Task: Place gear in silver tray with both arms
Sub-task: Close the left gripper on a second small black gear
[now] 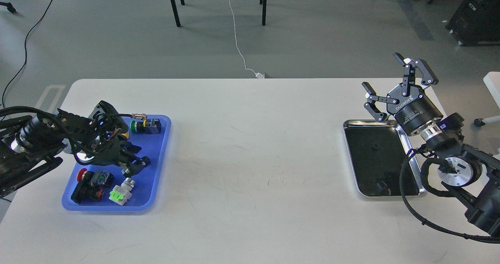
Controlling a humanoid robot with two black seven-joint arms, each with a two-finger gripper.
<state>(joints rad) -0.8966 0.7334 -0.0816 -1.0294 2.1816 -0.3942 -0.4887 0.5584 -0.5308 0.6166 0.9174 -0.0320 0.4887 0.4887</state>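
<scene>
The silver tray (413,152) lies at the right of the white table, its dark bottom bare. My right gripper (384,74) hangs above the tray's far edge, open and empty. My left gripper (135,165) is low over the blue plastic tray (158,160) at the left, among the parts. Its dark fingers stand apart with nothing between them. A sliver of yellow (125,132) shows behind the left wrist; I cannot tell whether it is the gear. No gear shows clearly.
The blue tray holds a green push button (145,126), a red-capped black switch (91,180) and a white and green part (121,193). A metal plug on a cable (139,116) sticks out over its far rim. The right arm's cable (406,186) hangs over the silver tray's right rim.
</scene>
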